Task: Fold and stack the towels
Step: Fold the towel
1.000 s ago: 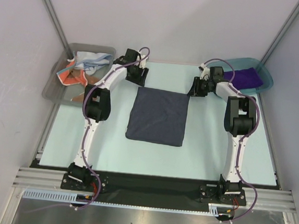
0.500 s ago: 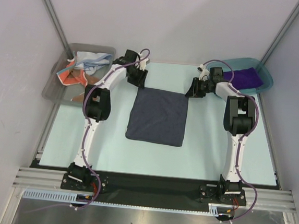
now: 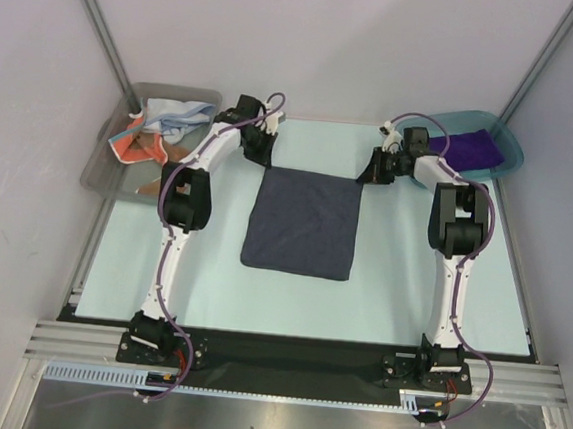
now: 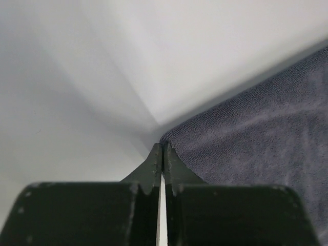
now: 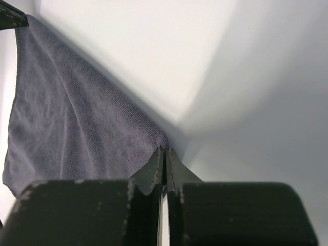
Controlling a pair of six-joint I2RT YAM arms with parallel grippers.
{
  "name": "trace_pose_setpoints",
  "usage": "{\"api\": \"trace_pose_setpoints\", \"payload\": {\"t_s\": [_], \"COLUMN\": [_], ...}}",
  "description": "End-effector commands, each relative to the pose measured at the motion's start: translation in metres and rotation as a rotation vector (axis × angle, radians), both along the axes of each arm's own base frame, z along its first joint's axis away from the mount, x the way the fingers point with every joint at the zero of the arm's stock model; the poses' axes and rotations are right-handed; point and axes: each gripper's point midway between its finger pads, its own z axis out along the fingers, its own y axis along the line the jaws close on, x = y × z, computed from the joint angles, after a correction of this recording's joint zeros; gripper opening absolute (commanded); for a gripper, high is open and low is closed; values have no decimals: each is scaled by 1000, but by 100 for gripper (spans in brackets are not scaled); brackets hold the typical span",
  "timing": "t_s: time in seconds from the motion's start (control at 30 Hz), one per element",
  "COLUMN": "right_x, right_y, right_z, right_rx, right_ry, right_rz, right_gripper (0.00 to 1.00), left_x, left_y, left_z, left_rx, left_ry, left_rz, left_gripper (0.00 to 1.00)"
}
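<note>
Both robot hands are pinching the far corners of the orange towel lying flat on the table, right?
Not orange. The towel is dark grey-blue, as the top external view shows. The left gripper and right gripper do pinch its far corners.

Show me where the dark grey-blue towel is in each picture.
Top external: dark grey-blue towel flat in the middle.
Left wrist: towel on the right, corner at the left gripper.
Right wrist: towel on the left, corner at the right gripper.
Shared landmark: the pale table around it.
</note>
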Motion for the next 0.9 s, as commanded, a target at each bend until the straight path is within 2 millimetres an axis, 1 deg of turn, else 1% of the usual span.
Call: {"api": "trace_pose_setpoints", "payload": {"t_s": [0.0,0.03,0.07,0.13,0.17,0.23,0.27,0.33,0.37,0.4,0.47,0.5,0.53,0.57,0.6,0.63,0.67,0.7,0.73,0.77,0.8,0.83,0.87], "right_x": [10,12,13,15,16,19,21,24,27,29,31,31,33,30,27,27,24,20,14,9,2,-10,-17], "right_y": [-2,-2,-2,-3,-3,-6,-7,-9,-10,-12,-13,-14,-15,-16,-18,-19,-21,-23,-23,-24,-24,-25,-25], "right_z": [19,26,27,34,40,47,56,70,78,95,115,135,151,154,179,193,201,209,236,249,253,284,294], "right_rx": [19,22,24,20,20,18,20,25,25,25,34,33,34,33,32,35,35,31,42,46,51,62,70], "right_ry": [-60,-78,-83,-115,-126,-142,-166,-197,-225,-264,-311,-356,-408,-418,-474,-511,-530,-547,-606,-632,-639,-704,-716], "right_rz": [12,11,12,28,27,19,15,6,1,-4,-24,-32,-41,-48,-63,-75,-83,-96,-109,-115,-117,-124,-131], "right_gripper": [0,0,0,0,0,0,0,0,0,0,0,0,0,0,0,0,0,0,0,0,0,0,0], "left_x": [16,16,19,19,22,23,24,25,26,26,25,22,20,18,15,9,6,0,-8,-14,-20,-31,-37], "left_y": [-6,-6,-8,-10,-11,-10,-9,-6,-2,-1,1,2,2,2,2,4,5,4,4,3,2,3,3], "left_z": [27,31,36,40,51,60,70,84,89,111,127,154,162,174,185,210,221,235,255,269,279,298,307], "left_rx": [-45,-49,-60,-73,-80,-78,-77,-71,-54,-58,-63,-78,-90,-98,-109,-127,-135,-151,-171,-182,-191,-197,-196], "left_ry": [-87,-97,-120,-130,-162,-182,-200,-228,-244,-282,-325,-377,-403,-429,-453,-504,-523,-544,-575,-597,-611,-641,-657], "left_rz": [-32,-32,-33,-39,-39,-37,-32,-23,-4,0,11,14,22,27,29,40,45,40,41,37,31,29,31], "left_gripper": [0,0,0,0,0,0,0,0,0,0,0,1,0,0,0,0,0,0,0,0,0,0,1]}}
